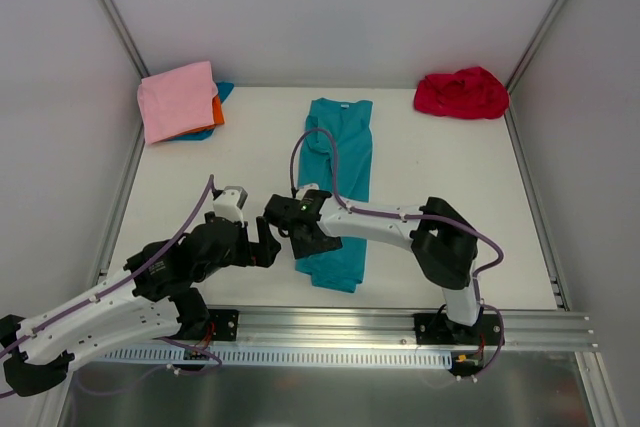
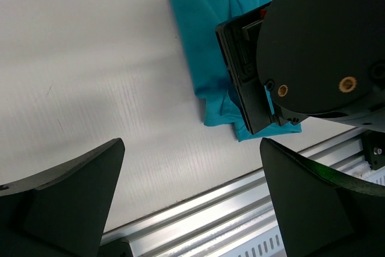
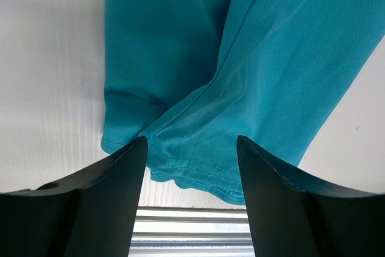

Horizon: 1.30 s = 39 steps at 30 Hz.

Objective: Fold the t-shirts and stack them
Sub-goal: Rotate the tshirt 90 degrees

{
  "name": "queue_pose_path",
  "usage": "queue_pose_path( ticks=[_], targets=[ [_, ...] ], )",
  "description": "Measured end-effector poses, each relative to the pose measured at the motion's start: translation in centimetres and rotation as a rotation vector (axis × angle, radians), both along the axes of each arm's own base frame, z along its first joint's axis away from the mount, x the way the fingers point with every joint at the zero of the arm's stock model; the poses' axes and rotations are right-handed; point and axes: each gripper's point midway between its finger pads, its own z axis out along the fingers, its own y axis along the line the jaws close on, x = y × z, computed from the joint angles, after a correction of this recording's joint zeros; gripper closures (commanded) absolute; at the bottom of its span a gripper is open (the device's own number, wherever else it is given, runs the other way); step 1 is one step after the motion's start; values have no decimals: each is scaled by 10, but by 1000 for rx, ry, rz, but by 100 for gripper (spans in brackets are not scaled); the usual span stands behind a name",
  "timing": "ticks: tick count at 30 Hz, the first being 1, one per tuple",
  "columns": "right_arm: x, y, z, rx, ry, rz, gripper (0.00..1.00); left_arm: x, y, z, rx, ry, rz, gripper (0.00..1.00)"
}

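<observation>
A teal t-shirt (image 1: 343, 152), folded lengthwise into a long strip, lies in the middle of the white table. My right gripper (image 1: 306, 236) hovers open over the strip's near left part; in the right wrist view (image 3: 191, 142) its fingers straddle the hem (image 3: 198, 167), holding nothing. My left gripper (image 1: 268, 248) is open and empty over bare table just left of the shirt. The left wrist view (image 2: 189, 151) shows the shirt's corner (image 2: 210, 52) and the right gripper's body (image 2: 313, 40). A folded pink shirt (image 1: 178, 99) tops a stack at the far left. A crumpled red shirt (image 1: 462, 93) lies at the far right.
Orange (image 1: 216, 112) and blue (image 1: 222, 92) cloth edges show under the pink shirt. An aluminium rail (image 1: 330, 324) runs along the table's near edge, close to the shirt's hem. Grey walls close in the sides and back.
</observation>
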Motion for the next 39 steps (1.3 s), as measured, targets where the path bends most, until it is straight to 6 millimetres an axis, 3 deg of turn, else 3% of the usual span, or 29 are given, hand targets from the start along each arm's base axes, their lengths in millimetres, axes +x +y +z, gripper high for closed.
queue_pose_path(
  ticks=[8, 11, 12, 14, 17, 26, 30, 39],
  targets=[
    [-6, -6, -19, -23, 28, -7, 38, 0, 0, 0, 2, 0, -1, 1],
    [-6, -4, -22, -19, 32, -9, 56, 0, 0, -1, 2, 1, -1, 1],
    [-6, -3, -23, -15, 32, -10, 70, 0, 0, -1, 2, 1, -1, 1],
    [-6, -1, -25, -11, 34, -11, 87, 0, 0, -1, 2, 1, -1, 1],
    [-6, 0, -25, -5, 35, -15, 99, -1, 1, -3, 5, 2, 0, 1],
    [-3, -8, -23, -22, 23, -24, 100, -2, 3, -6, 9, 5, -1, 1],
    [-6, -33, -11, -39, 5, -38, 99, -2, 4, -9, 15, 9, -1, 1],
    [-6, -98, 34, -1, -83, -130, 99, -2, 4, -11, 23, 14, -1, 1]
  ],
)
